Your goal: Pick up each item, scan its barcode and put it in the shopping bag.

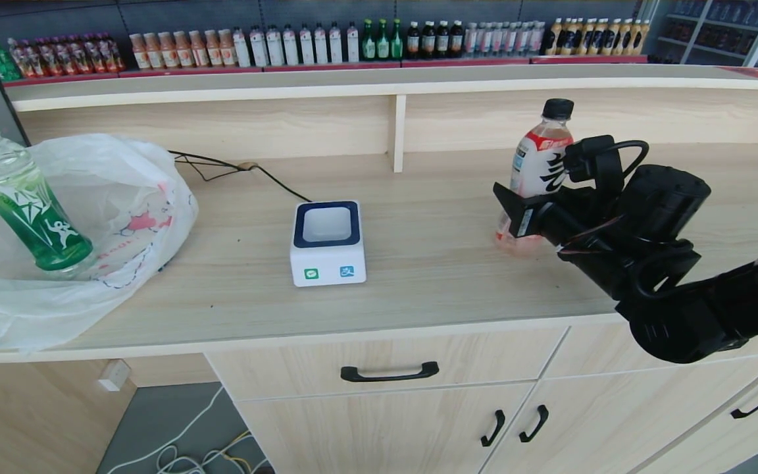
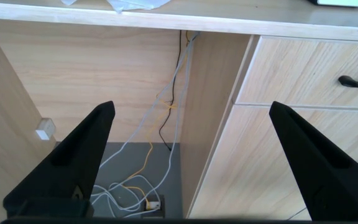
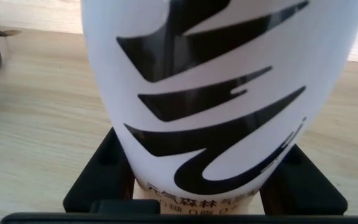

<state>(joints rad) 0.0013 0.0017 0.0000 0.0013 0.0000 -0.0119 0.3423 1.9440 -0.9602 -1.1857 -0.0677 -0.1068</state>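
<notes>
A pink drink bottle (image 1: 538, 164) with a black cap and a white label stands at the right of the wooden counter (image 1: 431, 263). My right gripper (image 1: 530, 210) is shut on its lower body. In the right wrist view the bottle's label (image 3: 216, 93) sits between the two black fingers (image 3: 98, 183). A white scanner (image 1: 326, 242) with a dark blue rim sits mid-counter. The white plastic shopping bag (image 1: 122, 197) lies at the left with a green bottle (image 1: 24, 204) leaning in it. My left gripper (image 2: 191, 109) hangs open in front of the counter's edge, holding nothing.
A black cable (image 1: 247, 170) runs from the scanner to the back ledge. A raised wooden ledge with a divider (image 1: 397, 131) bounds the counter's rear. Drawers with black handles (image 1: 389, 374) sit under the counter. Loose wires (image 2: 142, 180) lie on the floor.
</notes>
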